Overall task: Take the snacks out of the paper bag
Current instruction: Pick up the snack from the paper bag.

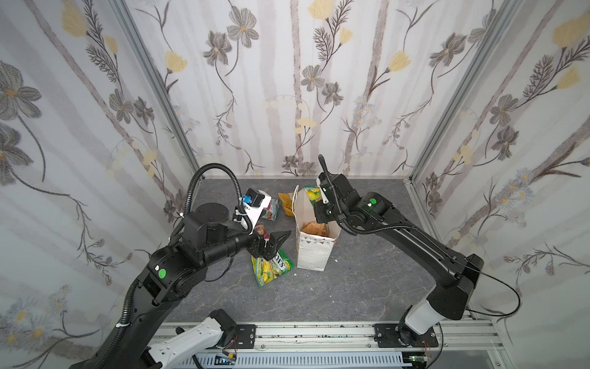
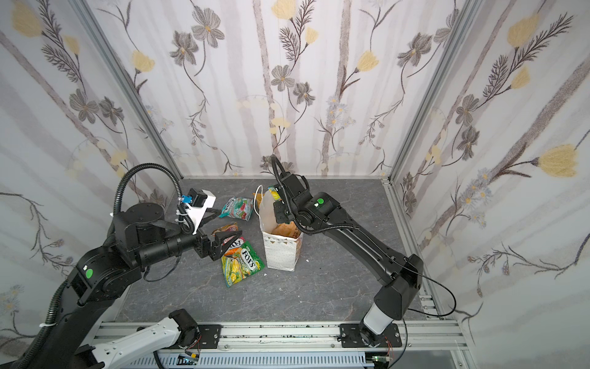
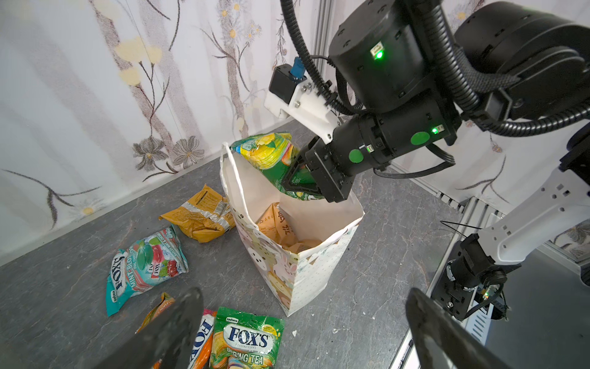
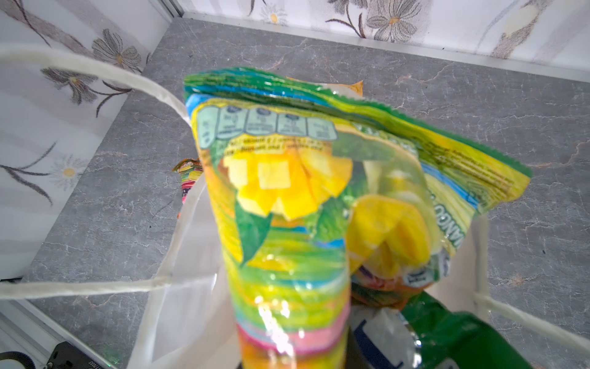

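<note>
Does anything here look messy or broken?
Yes. The paper bag has a lopsided rim, one side standing much higher than the other. Small white scraps lie on the table beside it, maybe torn paper.

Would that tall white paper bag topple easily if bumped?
Probably: the paper bag stands tall on a narrow base and looks nearly empty, one orange pouch left inside. Its thin walls likely buckle rather than resist.
</note>
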Robot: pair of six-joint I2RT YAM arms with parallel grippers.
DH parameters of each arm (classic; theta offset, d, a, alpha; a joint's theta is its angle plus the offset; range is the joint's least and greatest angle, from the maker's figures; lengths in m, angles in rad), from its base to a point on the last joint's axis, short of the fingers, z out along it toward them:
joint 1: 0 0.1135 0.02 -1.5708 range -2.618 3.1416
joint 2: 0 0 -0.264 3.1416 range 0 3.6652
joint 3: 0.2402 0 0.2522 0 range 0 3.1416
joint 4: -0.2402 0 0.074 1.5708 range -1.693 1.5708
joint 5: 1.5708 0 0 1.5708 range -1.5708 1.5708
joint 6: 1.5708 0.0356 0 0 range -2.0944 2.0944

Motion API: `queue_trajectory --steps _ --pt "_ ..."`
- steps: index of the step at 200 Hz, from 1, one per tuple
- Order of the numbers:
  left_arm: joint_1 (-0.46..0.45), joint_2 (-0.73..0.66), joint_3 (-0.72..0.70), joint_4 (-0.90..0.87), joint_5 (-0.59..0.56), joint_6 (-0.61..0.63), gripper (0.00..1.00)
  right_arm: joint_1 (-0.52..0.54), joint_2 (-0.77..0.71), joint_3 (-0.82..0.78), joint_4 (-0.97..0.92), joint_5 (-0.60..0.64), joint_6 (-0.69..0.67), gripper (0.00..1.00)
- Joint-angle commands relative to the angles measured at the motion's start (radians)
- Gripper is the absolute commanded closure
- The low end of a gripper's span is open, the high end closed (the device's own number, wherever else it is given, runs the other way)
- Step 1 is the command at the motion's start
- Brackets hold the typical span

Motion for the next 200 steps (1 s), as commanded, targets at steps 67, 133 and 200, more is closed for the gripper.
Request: queue_trajectory --steps 67,133,200 --pt "0.0 0.107 0.154 0.017 -0.023 -0.238 0.0 0.095 -0.112 0.033 0.149 0.13 -0.018 0.98" --pt "0.001 0.199 0.262 0.057 -0.098 -0.429 0.0 0.184 -0.16 0.035 0.237 0.206 -0.089 1.0" --pt "0.023 0.228 0.239 0.188 -0.116 -0.59 0.0 0.261 -0.153 0.048 0.293 0.197 -0.164 1.0"
